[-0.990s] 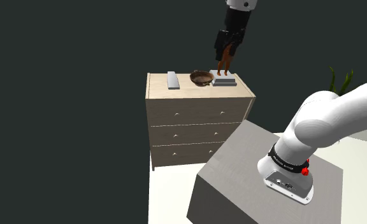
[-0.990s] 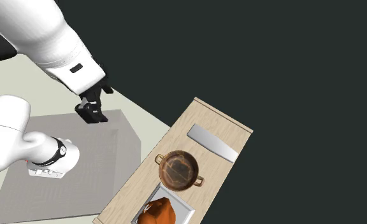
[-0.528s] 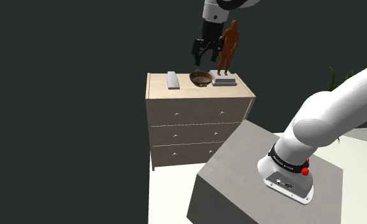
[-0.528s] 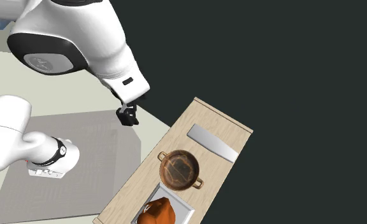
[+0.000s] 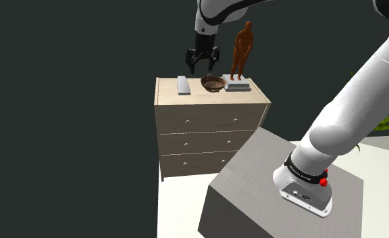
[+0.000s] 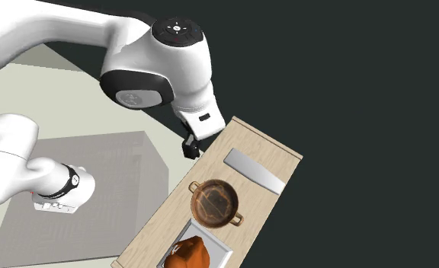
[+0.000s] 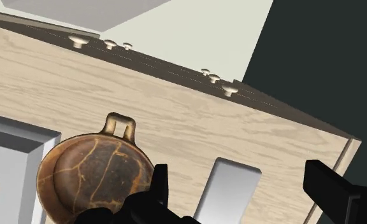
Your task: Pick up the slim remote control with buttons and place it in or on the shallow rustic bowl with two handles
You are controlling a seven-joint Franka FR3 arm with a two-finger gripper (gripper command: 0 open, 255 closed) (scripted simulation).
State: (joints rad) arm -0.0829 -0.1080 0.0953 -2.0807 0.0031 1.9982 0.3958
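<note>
- The grey stand (image 5: 275,181) sits nearest in the shoulder view, with the white arm (image 5: 335,128) rising from it and arching over to the dresser.
- Beyond the stand is a pale wooden dresser (image 5: 210,125) with three drawers and small knobs.
- The shallow brown bowl (image 5: 213,83), cracked-looking and with two loop handles, rests at about the middle of the dresser top.
- The slim grey remote (image 5: 183,85) lies flat near the end of the dresser top at the shoulder view's left, running from front edge to back edge, apart from the bowl.
- At the opposite end, a brown figurine (image 5: 241,49) stands upright on a grey square base, just beside the bowl.
- The black gripper (image 5: 202,61) hovers above the dresser top, over the gap between remote and bowl.
- In the wrist view its fingers (image 7: 160,181) stand wide apart and hold nothing; the remote (image 7: 230,191) lies below, between them and untouched.
- Behind the dresser is a black area.
</note>
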